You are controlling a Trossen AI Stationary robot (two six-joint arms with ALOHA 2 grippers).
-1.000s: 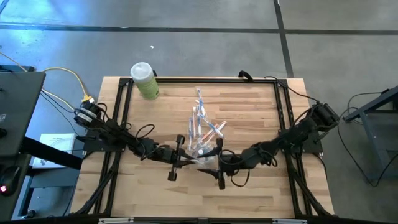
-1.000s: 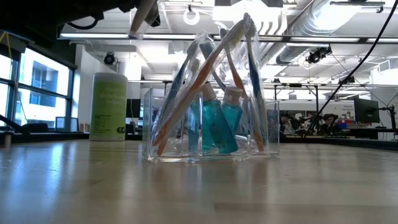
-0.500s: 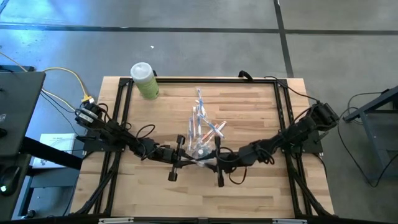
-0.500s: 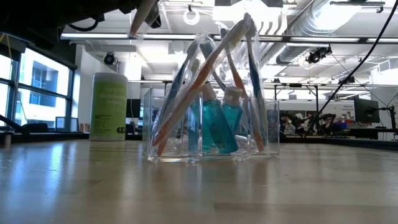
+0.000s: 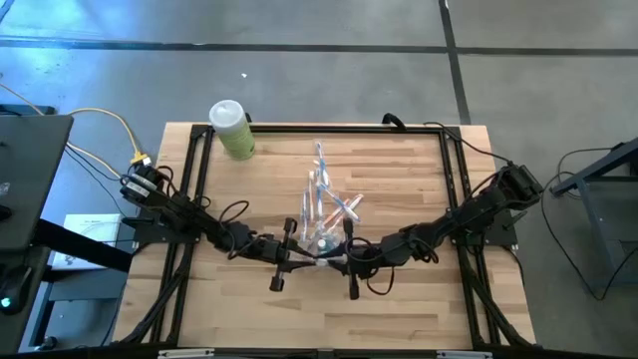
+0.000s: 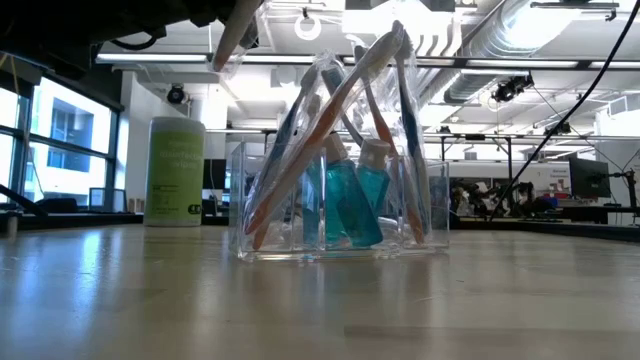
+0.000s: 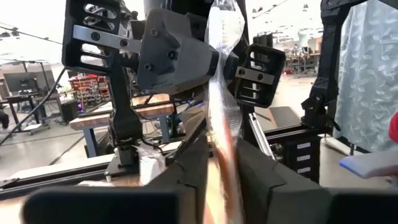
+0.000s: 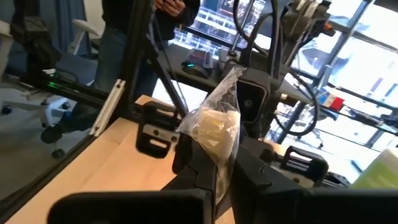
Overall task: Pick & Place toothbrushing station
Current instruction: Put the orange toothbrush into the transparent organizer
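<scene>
Since a second ago the right gripper (image 5: 336,261), below the middle of the high view, has clamped its fingers onto the clear-wrapped toothbrush stick (image 8: 217,118) that the left gripper (image 5: 304,258) also pinches; the two still stand just beside each other. In the low view the pale wrapped stick end (image 6: 236,35) at the upper left has shifted slightly right and leans a bit differently
</scene>
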